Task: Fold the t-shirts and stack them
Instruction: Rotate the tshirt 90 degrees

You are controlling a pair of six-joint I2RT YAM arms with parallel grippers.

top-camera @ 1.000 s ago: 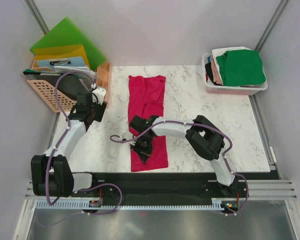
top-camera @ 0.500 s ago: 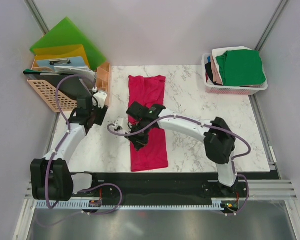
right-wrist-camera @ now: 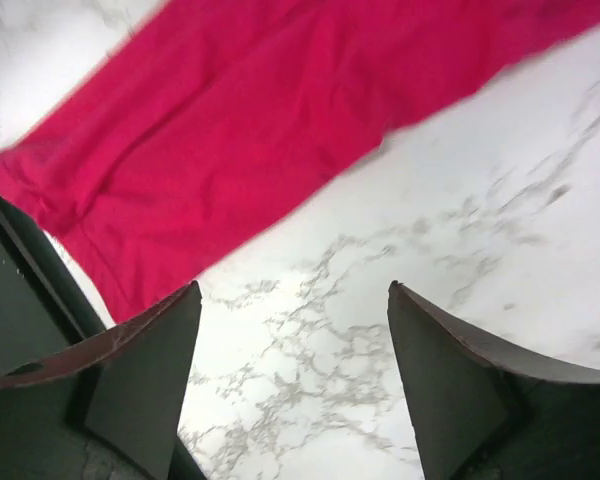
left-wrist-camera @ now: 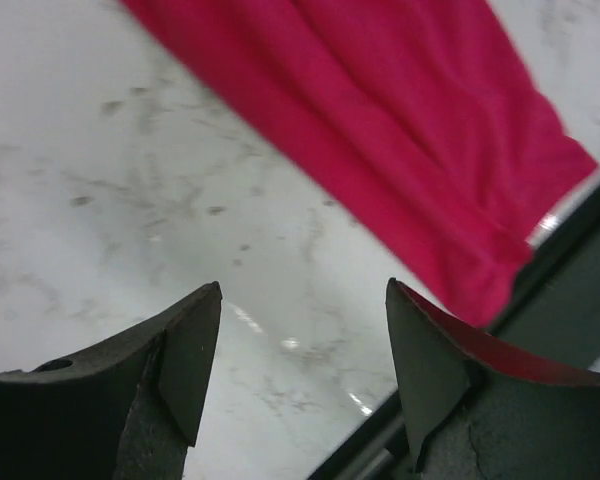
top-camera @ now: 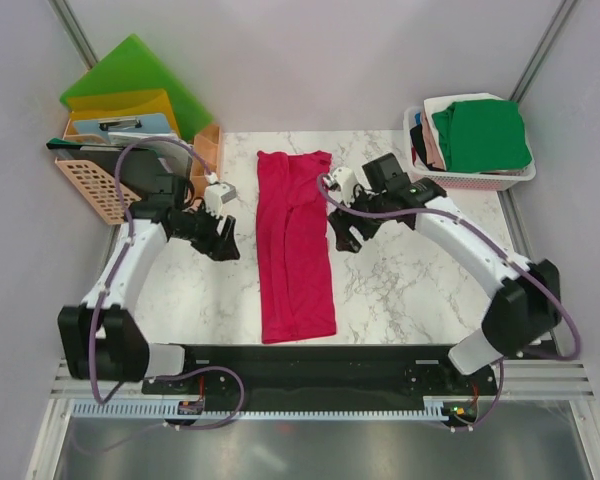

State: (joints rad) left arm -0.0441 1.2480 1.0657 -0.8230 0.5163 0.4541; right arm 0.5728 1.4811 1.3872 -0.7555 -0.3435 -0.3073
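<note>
The crimson t-shirt (top-camera: pixel 296 250) lies as a long narrow strip down the middle of the worktop (top-camera: pixel 420 270). A second ago the right pincer (top-camera: pixel 342 238) was pinched shut over the cloth. It has since let go and pulled off to the strip's right edge, jaws apart. The left pincer (top-camera: pixel 224 244), also apart and empty, has closed in on the left edge. The lengthwise fold looks finished, so a crosswise fold likely comes next, then stacking with the other t-shirts (top-camera: pixel 480 135) in the basket (top-camera: pixel 470 182) at upper right.

The spread t-shirt (top-camera: pixel 295 245) is lying on the table (top-camera: pixel 410 290) between the left gripper (top-camera: pixel 224 244) and the right gripper (top-camera: pixel 342 237), just beside each. The basket (top-camera: pixel 470 182) holding other t-shirts (top-camera: pixel 480 135) is sitting behind and right of the right gripper.
</note>
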